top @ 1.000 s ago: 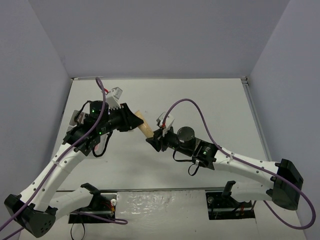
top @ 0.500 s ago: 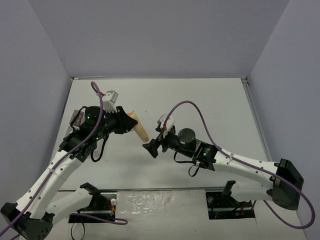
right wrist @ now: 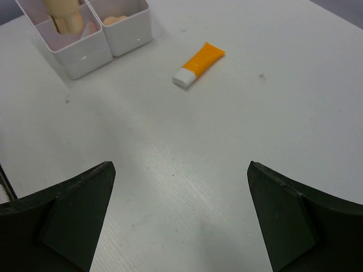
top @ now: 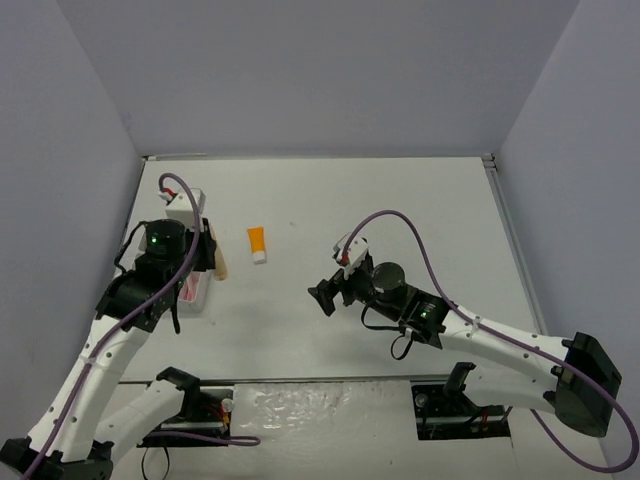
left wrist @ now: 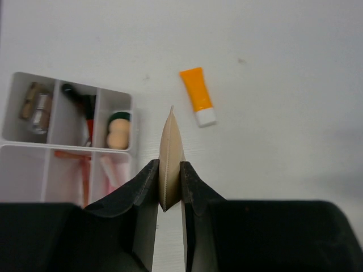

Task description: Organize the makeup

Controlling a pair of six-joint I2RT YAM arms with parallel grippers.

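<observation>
White table (top: 400,200). Landmark: white translucent six-compartment box (left wrist: 74,148), most cells stocked.

Step in hand, as I read it: stowing the beige flat-crimped plastic tube (left wrist: 170,141).

Left arm reaches forward, wrist pitched down. Left gripper (left wrist: 168,165) is clamped on the tube's near end, just right of the box and not over it.

Next move likely needs a shift left over a cell with room, then release.

Right gripper (right wrist: 180,167): jaws spread wide, empty, raised over the table, well right of the box.

Orange plastic tube with white cap (left wrist: 198,103) lies flat, right of the box.
</observation>
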